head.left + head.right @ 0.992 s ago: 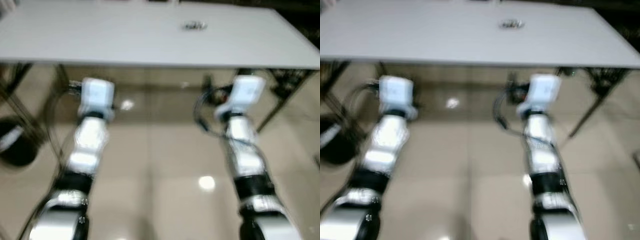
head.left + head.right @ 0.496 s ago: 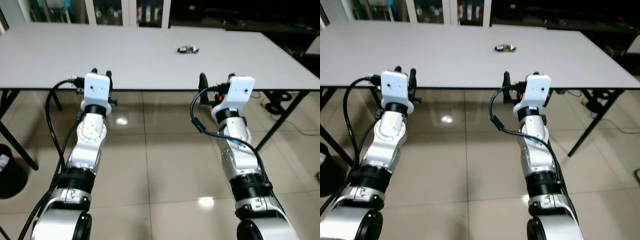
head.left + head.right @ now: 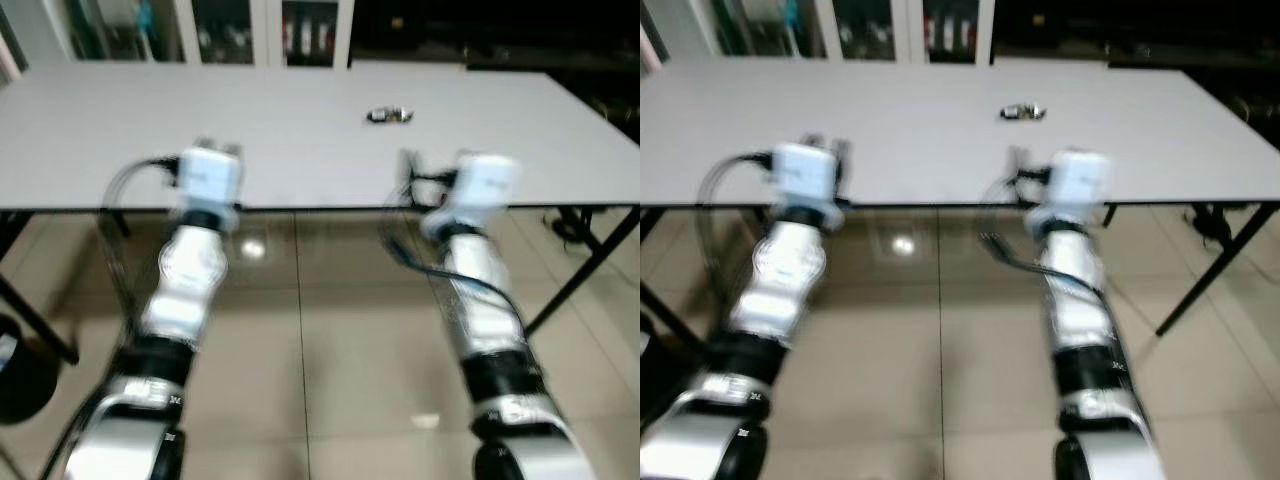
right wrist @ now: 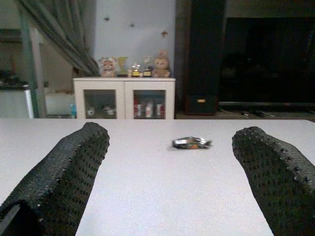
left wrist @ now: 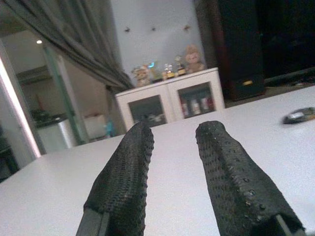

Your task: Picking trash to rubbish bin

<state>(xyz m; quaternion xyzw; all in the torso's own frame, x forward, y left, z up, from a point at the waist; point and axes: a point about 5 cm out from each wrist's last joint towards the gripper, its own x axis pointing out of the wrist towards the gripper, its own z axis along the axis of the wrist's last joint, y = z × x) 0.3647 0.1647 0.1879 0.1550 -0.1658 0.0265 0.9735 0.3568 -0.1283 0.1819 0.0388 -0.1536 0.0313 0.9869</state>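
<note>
1. Blur has returned to both eye views since half a second ago, so the head camera is moving; the arms reach a little further toward the table edge than before, and the wrapper sits slightly lower in the picture.
2. Nearest the robot, a dark round bin [image 3: 22, 375] stands on the tiled floor beside the table's left leg; what it holds cannot be made out.
3. Both silver arms stretch forward, wrists level with the near edge of the white table [image 3: 120, 130].
4. At that edge, the left gripper [image 5: 170, 162] holds nothing; its two black fingers [image 5: 125, 182] stand a narrow gap apart.
5. Also at the near edge, the right gripper [image 4: 170, 172] holds nothing, its fingers [image 4: 69, 172] spread wide.
6. Beyond the right gripper, toward the table's far side, lies the trash, a small crumpled wrapper [image 3: 389, 116], alone on the surface; the right wrist view frames it between the fingers.
7. Past the table's far edge, the wrist views show a low white cabinet [image 4: 124, 97] with figurines on top, detail the eye views cut off at the top.
</note>
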